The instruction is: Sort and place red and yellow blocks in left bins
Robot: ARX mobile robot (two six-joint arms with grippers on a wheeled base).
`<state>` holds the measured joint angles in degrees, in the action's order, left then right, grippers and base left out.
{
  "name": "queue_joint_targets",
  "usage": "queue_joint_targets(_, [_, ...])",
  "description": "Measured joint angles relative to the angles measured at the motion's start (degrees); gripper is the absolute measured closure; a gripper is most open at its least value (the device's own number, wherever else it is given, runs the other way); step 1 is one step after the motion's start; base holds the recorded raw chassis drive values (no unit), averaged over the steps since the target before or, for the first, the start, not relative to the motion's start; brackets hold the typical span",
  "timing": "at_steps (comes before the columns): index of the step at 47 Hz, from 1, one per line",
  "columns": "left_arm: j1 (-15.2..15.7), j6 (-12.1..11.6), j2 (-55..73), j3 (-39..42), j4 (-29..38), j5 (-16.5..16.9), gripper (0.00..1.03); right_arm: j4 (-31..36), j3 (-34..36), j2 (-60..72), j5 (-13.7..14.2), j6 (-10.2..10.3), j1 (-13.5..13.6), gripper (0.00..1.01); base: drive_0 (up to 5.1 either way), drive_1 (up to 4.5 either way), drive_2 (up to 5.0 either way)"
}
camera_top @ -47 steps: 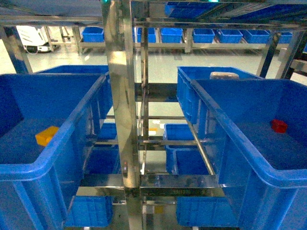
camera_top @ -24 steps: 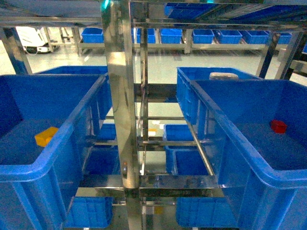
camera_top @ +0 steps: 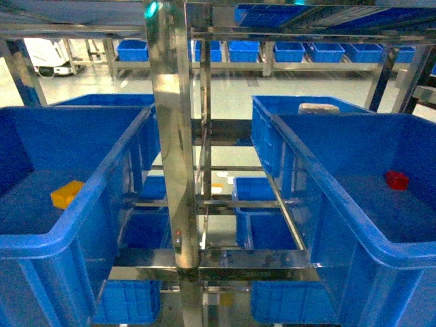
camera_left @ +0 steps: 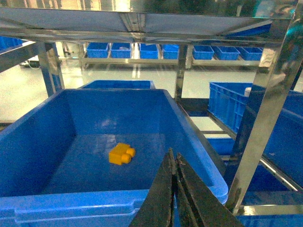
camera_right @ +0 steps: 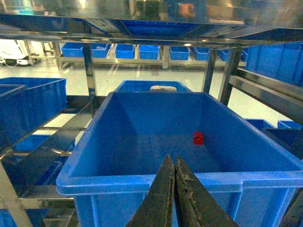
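Note:
The orange-yellow block (camera_top: 66, 193) lies on the floor of the big blue left bin (camera_top: 41, 243). In the left wrist view this block (camera_left: 121, 153) rests studs-sideways inside the bin (camera_left: 71, 201), beyond and left of my left gripper (camera_left: 173, 153), which is shut and empty near the bin's front rim. The small red block (camera_top: 396, 180) sits in the matching blue tub on the right (camera_top: 321, 178). In the right wrist view the red block (camera_right: 198, 138) is ahead of my right gripper (camera_right: 171, 158), shut and empty before that tub's front rim (camera_right: 142, 177). Neither gripper shows in the head view.
A shiny steel rack post (camera_top: 170, 136) stands between the two tubs, with a shelf overhead. Smaller blue crates (camera_top: 262, 191) sit on lower levels, and another tub (camera_top: 300, 109) with a pale object stands behind. More crates line a far rack (camera_top: 286, 49).

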<state>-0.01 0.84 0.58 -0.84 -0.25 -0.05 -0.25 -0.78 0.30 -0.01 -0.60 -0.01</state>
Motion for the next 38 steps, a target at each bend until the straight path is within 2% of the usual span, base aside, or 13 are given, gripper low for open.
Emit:
queue_joint_targets(2, [0.0, 0.0, 0.0, 0.0, 0.0, 0.0, 1.01, 0.0, 0.0, 0.0, 0.0, 0.0, 0.0, 0.95, 0.0, 0.0, 0.0])
queue_joint_targets(5, [0.0, 0.0, 0.0, 0.0, 0.0, 0.0, 0.94, 0.0, 0.0, 0.0, 0.0, 0.0, 0.0, 0.86, 0.0, 0.0, 0.0])
queue_joint_targets(11, [0.0, 0.0, 0.0, 0.0, 0.0, 0.0, 0.7, 0.0, 0.0, 0.0, 0.0, 0.0, 0.0, 0.62, 0.0, 0.0, 0.0])
queue_joint_targets(13, [0.0, 0.0, 0.0, 0.0, 0.0, 0.0, 0.59, 0.0, 0.0, 0.0, 0.0, 0.0, 0.0, 0.51, 0.0, 0.0, 0.0])
queue_joint_targets(16, [0.0, 0.0, 0.0, 0.0, 0.0, 0.0, 0.5, 0.0, 0.0, 0.0, 0.0, 0.0, 0.0, 0.42, 0.0, 0.0, 0.0])
queue_joint_targets(20, [0.0, 0.0, 0.0, 0.0, 0.0, 0.0, 0.3, 0.0, 0.0, 0.0, 0.0, 0.0, 0.0, 0.22, 0.0, 0.0, 0.0])
queue_joint_targets(25, [0.0, 0.0, 0.0, 0.0, 0.0, 0.0, 0.12, 0.0, 0.0, 0.0, 0.0, 0.0, 0.0, 0.03, 0.0, 0.0, 0.0])
queue_joint_targets(27, [0.0, 0.0, 0.0, 0.0, 0.0, 0.0, 0.04, 0.0, 0.0, 0.0, 0.0, 0.0, 0.0, 0.01, 0.0, 0.0, 0.0])
queue_joint_targets(28, [0.0, -0.1, 0.0, 0.0, 0.0, 0.0, 0.03, 0.0, 0.0, 0.0, 0.0, 0.0, 0.0, 0.02, 0.0, 0.0, 0.0])
queue_joint_targets(38, [0.0, 0.0, 0.0, 0.0, 0.0, 0.0, 0.05, 0.0, 0.0, 0.0, 0.0, 0.0, 0.0, 0.03, 0.0, 0.0, 0.0])
